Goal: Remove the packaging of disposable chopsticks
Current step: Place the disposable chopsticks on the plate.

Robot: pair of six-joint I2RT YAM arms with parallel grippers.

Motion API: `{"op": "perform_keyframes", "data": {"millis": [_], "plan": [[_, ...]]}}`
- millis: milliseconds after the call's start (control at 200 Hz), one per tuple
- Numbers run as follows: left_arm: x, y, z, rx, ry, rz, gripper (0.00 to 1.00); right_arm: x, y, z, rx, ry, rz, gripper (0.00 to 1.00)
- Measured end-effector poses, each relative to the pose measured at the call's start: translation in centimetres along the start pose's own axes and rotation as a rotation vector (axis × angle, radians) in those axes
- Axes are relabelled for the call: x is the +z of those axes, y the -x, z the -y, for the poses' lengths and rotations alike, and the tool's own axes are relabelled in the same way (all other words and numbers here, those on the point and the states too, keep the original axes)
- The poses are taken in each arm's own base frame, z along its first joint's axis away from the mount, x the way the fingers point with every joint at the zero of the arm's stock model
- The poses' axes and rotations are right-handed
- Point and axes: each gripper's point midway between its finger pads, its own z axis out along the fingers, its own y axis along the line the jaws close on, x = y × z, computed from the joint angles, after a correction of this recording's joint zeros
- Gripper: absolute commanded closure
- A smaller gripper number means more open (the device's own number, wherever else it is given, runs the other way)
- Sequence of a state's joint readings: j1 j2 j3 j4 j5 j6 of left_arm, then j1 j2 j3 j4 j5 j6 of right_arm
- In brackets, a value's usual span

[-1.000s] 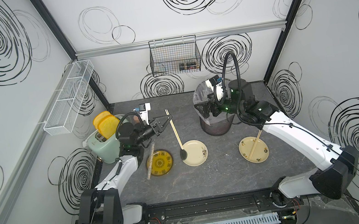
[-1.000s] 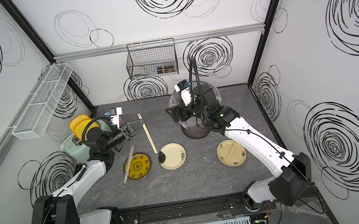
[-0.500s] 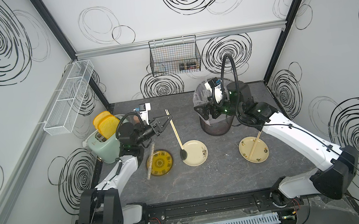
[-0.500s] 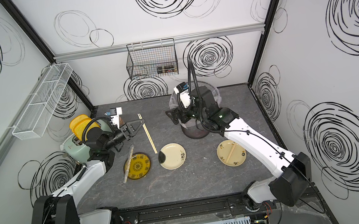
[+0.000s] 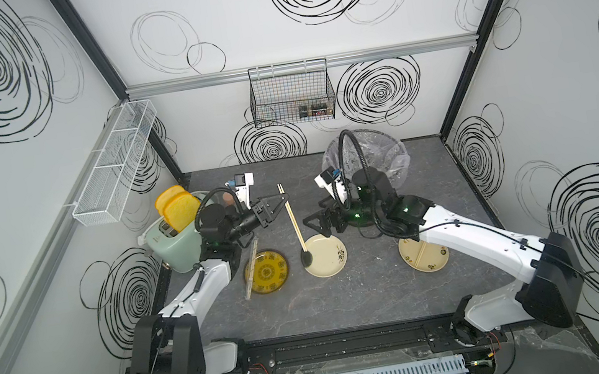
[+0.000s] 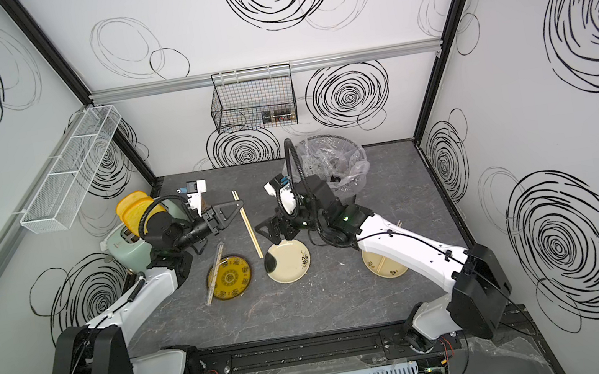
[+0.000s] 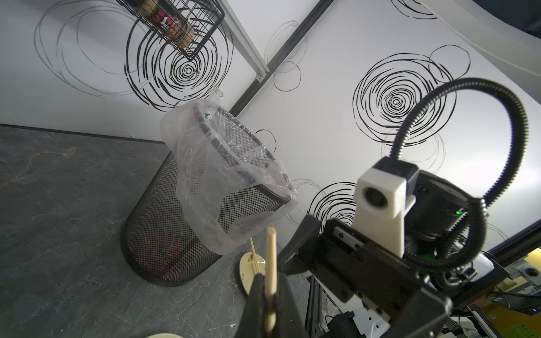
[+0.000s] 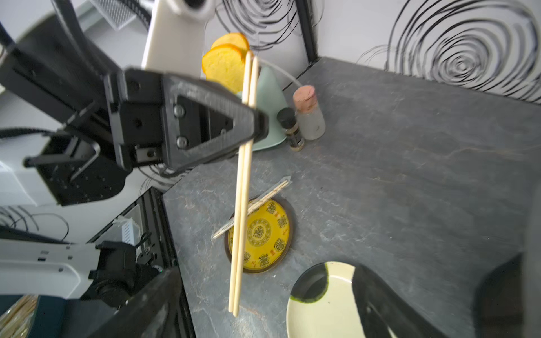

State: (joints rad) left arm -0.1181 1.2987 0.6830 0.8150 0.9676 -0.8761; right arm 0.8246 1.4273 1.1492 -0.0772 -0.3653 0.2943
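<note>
Clamped in left gripper [image 5: 284,199] at upper third: bare chopstick pair [image 5: 295,224]. Long axis tilted, top toward back wall, lower tips near cream plate [image 5: 332,267]. Pale tan, joined, unwrapped. Right gripper [image 5: 311,225] jaws apart, empty.

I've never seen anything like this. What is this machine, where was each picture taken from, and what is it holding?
These are two robot arms mounted at a table's front edge. Two pictures look down on the whole scene from overhead; the other two come from a small camera on each arm's wrist. The left arm's fingers are shut on a bare pair of chopsticks. The right arm's fingers are open and empty. On the grey table lie a yellow plate with a pair in its clear sleeve across it, a cream plate, a third plate with another bare pair, a lined bin and a toaster.
</note>
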Motion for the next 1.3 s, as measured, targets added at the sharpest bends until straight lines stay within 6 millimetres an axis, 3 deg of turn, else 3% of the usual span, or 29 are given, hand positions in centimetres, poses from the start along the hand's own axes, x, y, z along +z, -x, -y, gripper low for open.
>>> {"op": "perform_keyframes", "data": {"millis": [150, 385, 630, 876, 1071, 1226, 1301], "plan": [[0.0, 0.0, 0.1, 0.01, -0.001, -0.002, 1.0, 3.6, -2.3, -1.3, 0.057, 0.095, -0.058, 0.23], [0.1, 0.3, 0.5, 0.03, -0.006, 0.001, 1.0, 5.7, -2.7, -1.4, 0.116, 0.151, -0.069, 0.44], [0.1, 0.1, 0.3, 0.022, 0.002, -0.007, 1.0, 5.3, -1.0, -1.2, 0.135, 0.189, -0.03, 0.57], [0.1, 0.1, 0.3, 0.019, 0.003, -0.009, 1.0, 4.9, 0.7, -1.3, 0.136, 0.214, 0.004, 0.82], [0.1, 0.0, 0.3, 0.02, 0.004, -0.011, 1.0, 4.9, 0.8, -1.3, 0.139, 0.216, 0.006, 1.0], [0.1, 0.0, 0.2, 0.018, 0.007, -0.013, 0.97, 5.0, 0.8, -1.3, 0.137, 0.214, 0.005, 1.0], [0.1, 0.0, 0.2, 0.019, 0.007, -0.013, 0.84, 5.0, 0.8, -1.2, 0.137, 0.213, 0.005, 1.0]]}}
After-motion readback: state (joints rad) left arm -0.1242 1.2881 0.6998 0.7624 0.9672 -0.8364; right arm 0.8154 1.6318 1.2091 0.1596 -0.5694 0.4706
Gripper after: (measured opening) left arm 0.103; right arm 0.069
